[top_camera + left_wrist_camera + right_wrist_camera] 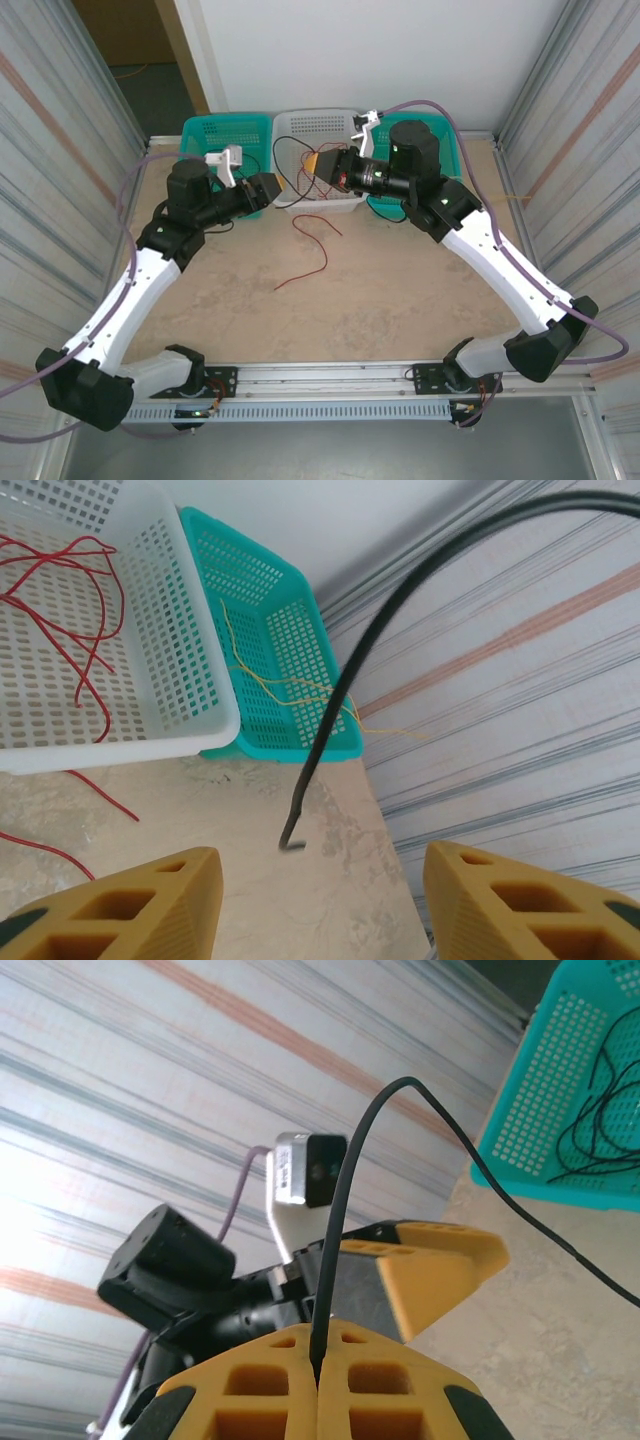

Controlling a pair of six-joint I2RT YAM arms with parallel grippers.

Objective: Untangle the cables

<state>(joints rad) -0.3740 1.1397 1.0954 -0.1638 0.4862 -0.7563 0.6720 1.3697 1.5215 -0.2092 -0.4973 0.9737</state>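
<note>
Losing the black cable [322, 1300] at the frame edges: it is running off the top-right of the left wrist view and off the right side of the right wrist view, but it is plain to make out from above. Right gripper [318, 1348] is clamping it, fingers pressed together, cable rising out of the seam. Left gripper [322, 870] is sitting part open, gripping nothing, with the cable's hooked free end dangling just ahead of its gap. Red cables [70, 600] are lying in the white basket [318, 128], with more red on the table [400, 290] just in front. Yellow cables [270, 680] are sitting in the right teal basket [290, 630], one strand poking past its corner. Black cables [600, 1110] are sitting in the left teal basket [545, 1100]. Both grippers are crowding the basket fronts. The table's near half is lying open, with corrugated walls [60, 130] closing in both sides.
</note>
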